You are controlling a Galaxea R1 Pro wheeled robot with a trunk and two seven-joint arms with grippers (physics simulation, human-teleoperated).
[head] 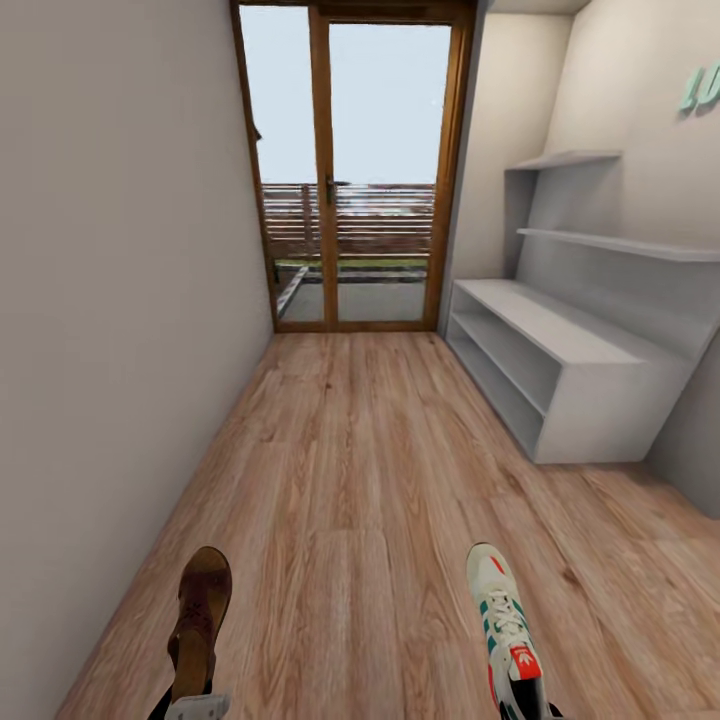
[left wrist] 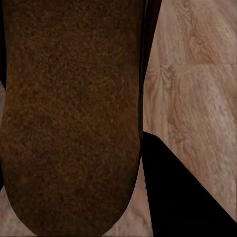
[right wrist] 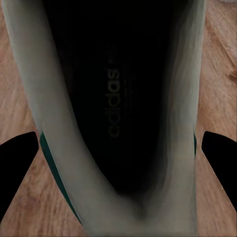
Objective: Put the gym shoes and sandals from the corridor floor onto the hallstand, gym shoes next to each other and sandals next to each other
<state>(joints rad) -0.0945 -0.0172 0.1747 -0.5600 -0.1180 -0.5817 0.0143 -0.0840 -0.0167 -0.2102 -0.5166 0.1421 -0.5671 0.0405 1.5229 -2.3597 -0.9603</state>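
— Down by the left gripper (head: 197, 706), what's held?
— A brown sandal (head: 201, 620); a black finger shows beside it.
— And the right gripper (head: 528, 708)?
— A gym shoe (head: 505, 625), black fingers (right wrist: 17, 163) either side of its heel. Both above the corridor floor (head: 350, 480); hallstand (head: 560, 370) ahead right.

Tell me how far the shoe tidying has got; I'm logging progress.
Nothing is on the hallstand yet. In hand: the left end effector carries a sandal, the right end effector a gym shoe. Left: shelving both, then fetching the other sandal and gym shoe.
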